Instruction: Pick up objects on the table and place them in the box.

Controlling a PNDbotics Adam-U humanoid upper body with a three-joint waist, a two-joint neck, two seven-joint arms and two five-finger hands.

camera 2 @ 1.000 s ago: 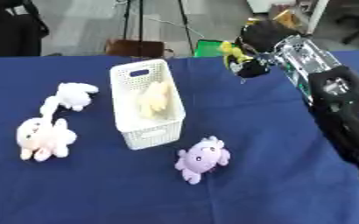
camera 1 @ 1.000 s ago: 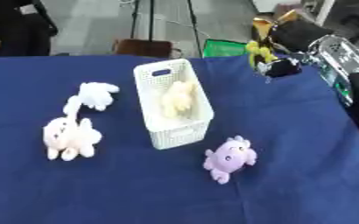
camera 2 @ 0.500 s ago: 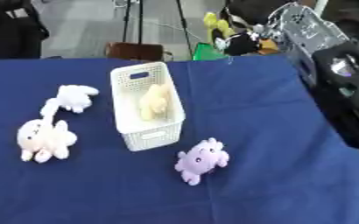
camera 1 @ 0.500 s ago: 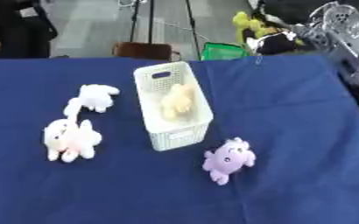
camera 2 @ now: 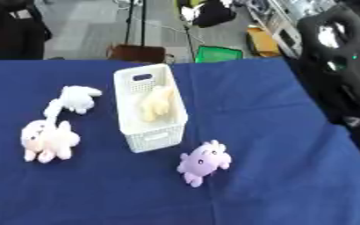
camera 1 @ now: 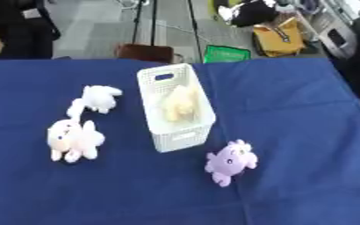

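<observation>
I see the white box [camera 1: 175,110] near the centre of the frame, standing on the blue table [camera 1: 290,110] with its long side running from the upper edge toward me. Inside it lies a cream soft toy [camera 1: 178,103], in the middle part of the box.

Three other toys are still on the cloth. A purple soft toy [camera 1: 229,161] lies just below and to the right of the box, near its lower right corner but not touching it. At the left of the frame a small white soft toy [camera 1: 99,97] lies beside the box, a little apart from its left wall. Just below this one, in the lower left part, lies a bigger pale pink and white soft toy [camera 1: 73,139]; the two seem to touch or nearly touch, I cannot tell which.

My right arm [camera 2: 344,70] shows as a big black shape along the right edge of the right eye view, above the table side. At the top centre there is a dark shape with something white or yellow [camera 1: 248,11], over the floor behind the table. It may be my right hand, but I cannot tell how its fingers stand. My left hand shows in no view.
</observation>
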